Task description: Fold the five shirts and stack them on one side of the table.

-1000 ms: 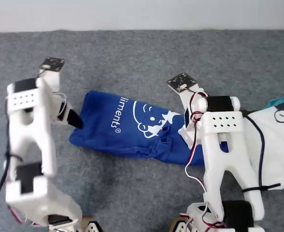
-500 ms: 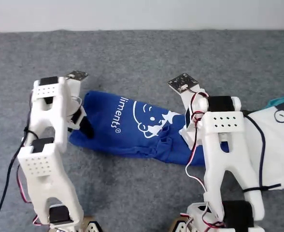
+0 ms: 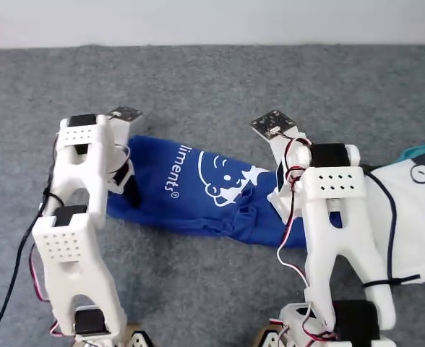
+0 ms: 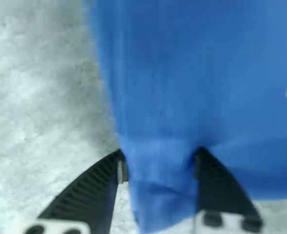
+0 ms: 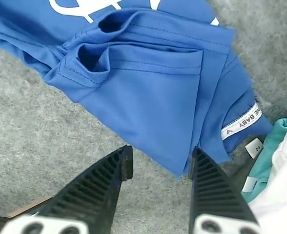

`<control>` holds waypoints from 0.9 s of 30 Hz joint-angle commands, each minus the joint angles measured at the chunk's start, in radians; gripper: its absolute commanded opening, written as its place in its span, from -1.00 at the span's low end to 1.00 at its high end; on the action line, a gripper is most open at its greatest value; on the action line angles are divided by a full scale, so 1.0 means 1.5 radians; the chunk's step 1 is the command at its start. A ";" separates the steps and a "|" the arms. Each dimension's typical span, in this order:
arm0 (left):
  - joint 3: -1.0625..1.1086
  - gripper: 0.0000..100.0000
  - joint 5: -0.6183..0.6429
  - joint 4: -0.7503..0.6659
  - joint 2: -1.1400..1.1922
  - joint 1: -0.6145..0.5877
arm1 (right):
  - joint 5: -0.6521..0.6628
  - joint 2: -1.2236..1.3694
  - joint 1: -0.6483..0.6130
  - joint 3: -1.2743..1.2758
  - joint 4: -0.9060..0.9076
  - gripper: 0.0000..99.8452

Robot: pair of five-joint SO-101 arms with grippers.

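Leftmost, the left gripper (image 4: pixel 158 163) sits at the end of the blue cotton shirt with a white cartoon print (image 3: pixel 198 189) — jaws parted, straddling a bunched fold of cloth. That shirt lies rumpled across the middle of the grey carpeted table (image 3: pixel 212 79). The right gripper (image 5: pixel 158 163) hangs over its collar end, jaws apart and holding nothing — a white printed shirt (image 3: pixel 415 224) lies just beyond.

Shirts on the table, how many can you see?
3. A blue shirt lies in the high view's middle; a white shirt sits at its right edge, a teal shirt peeking out at the white one's far side. Others may be hidden underneath or out of frame.
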 commanded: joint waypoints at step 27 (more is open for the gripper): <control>-0.052 -0.97 0.084 0.162 -0.197 0.347 | 0.144 -0.273 0.413 0.115 0.041 -0.61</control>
